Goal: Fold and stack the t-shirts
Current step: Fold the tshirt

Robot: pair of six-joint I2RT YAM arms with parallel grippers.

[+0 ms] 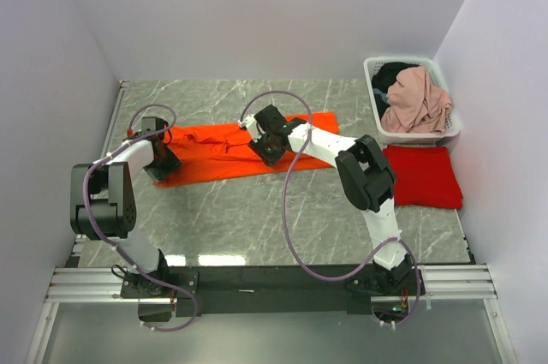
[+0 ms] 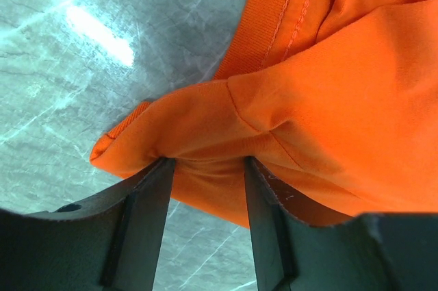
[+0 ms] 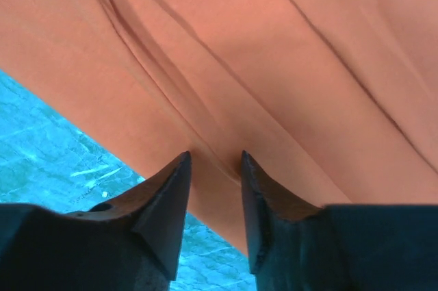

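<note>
Because the overhead camera looks down on the backs of both wrists, neither pair of fingertips shows from there, and each wrist camera sits so close that cloth fills much of its view. The bright orange short-sleeved t-shirt of soft cloth (image 1: pixel 210 158) lies spread lengthwise across the middle of the grey marble-patterned table (image 1: pixel 257 218); its sleeves and collar are hard to pick out among the wrinkles.

The left gripper (image 1: pixel 163 157) is at the shirt's left end. Its wrist view shows a stitched hem bunched up off the table, with a fold of it filling the gap between the two dark fingers (image 2: pixel 147 222), which press it from both sides at roughly half width.

The right gripper (image 1: pixel 267 146) is down on the shirt's middle. Its pointed tips stand a narrow gap apart and touch the cloth, with a raised pleat running into the gap. Whether they have actually pinched it cannot be told.

The deeper red t-shirt (image 1: pixel 424 177), folded into a flat rectangle, lies well apart at the table's right edge. It is just in front of a white plastic laundry basket (image 1: pixel 402 59), whose inside is hidden by pink and dark garments.
</note>
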